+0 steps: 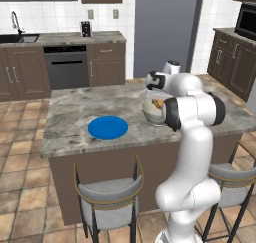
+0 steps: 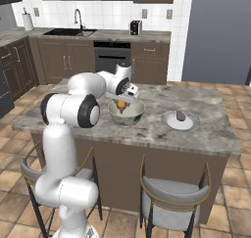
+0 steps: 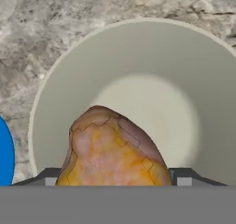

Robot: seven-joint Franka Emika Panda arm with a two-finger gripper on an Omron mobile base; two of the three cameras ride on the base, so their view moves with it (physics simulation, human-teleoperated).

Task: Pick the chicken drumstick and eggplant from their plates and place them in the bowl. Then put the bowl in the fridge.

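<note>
Hand view: chicken drumstick (image 3: 113, 149) clasped between my fingers, the bowl (image 3: 193, 71) directly beneath them. I judge it light, firm and greasy-skinned; the thick middle grips best.

The hand (image 2: 123, 101) holds the chicken drumstick (image 2: 121, 105) over the bowl (image 2: 126, 113).

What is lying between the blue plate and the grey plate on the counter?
In the right base view, the bowl stands between them, with the gripper holding the chicken drumstick above it.
</note>
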